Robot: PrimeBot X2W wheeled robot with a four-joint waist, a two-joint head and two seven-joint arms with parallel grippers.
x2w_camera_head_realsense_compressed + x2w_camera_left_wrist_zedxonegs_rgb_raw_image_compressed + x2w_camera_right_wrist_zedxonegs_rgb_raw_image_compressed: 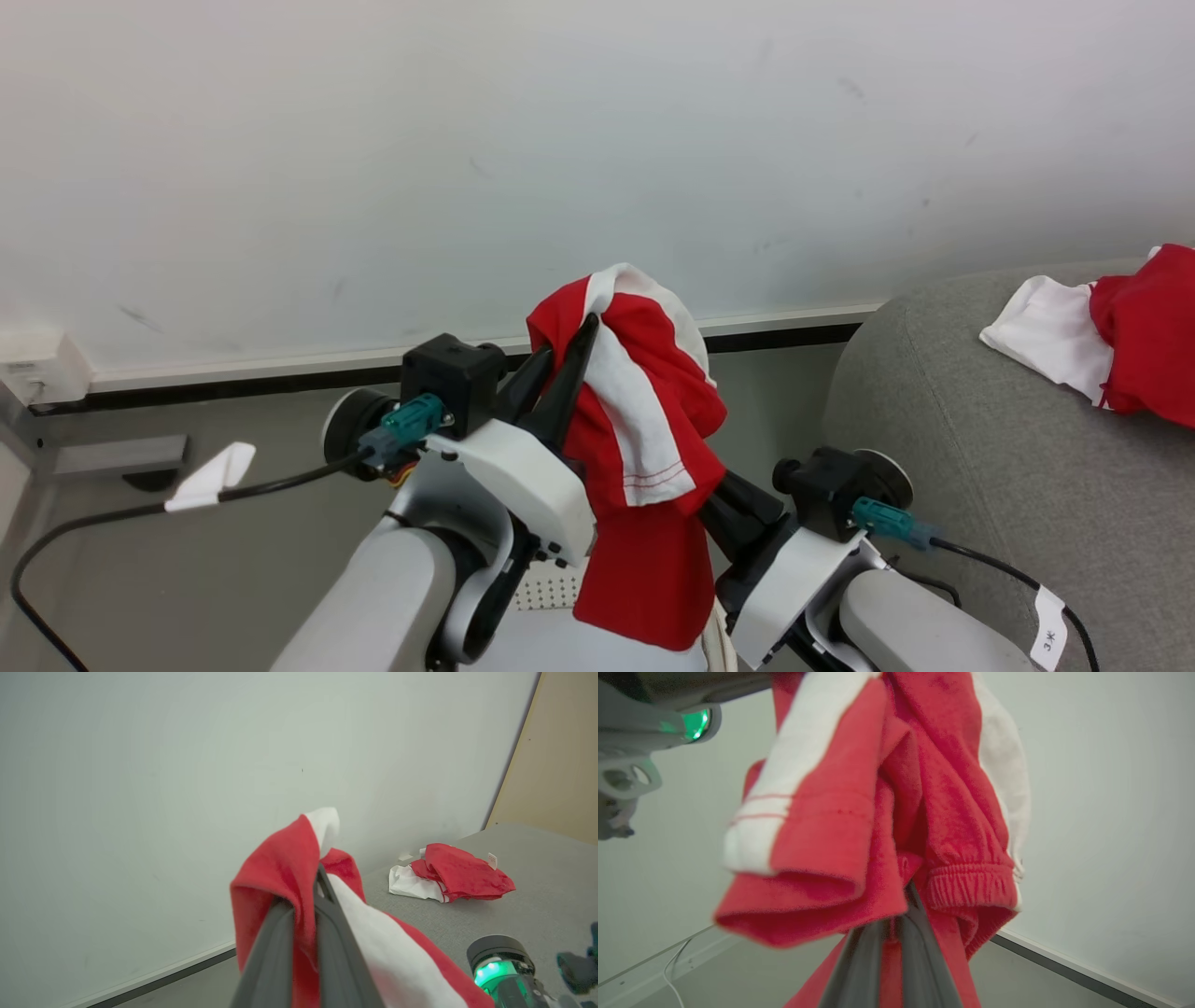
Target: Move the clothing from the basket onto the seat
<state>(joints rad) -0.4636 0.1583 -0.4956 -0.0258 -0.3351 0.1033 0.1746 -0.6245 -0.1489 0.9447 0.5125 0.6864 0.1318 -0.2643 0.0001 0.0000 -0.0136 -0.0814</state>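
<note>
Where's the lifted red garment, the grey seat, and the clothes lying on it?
lifted red garment [644, 560]: head view, hanging red part.
seat [980, 448]: head view, bare grey fabric.
clothes on the seat [462, 875]: left wrist view, red fold.

A plain off-white wall [597, 140], faintly scuffed, stands behind. Along its foot runs a white skirting board [243, 366] over a dark strip, meeting a grey floor [187, 579]. The light-grey seat [1008, 448] sits at the right beside the wall, and a beige panel [556, 756] adjoins the wall in the left wrist view. The light is soft and even.

Red garment [644, 439] hiding the fingertips of the right claw [726, 502], basket [546, 590] lying mostly hidden beneath forearms and cloth, far clothing pile [1120, 336] running off the right edge.
</note>
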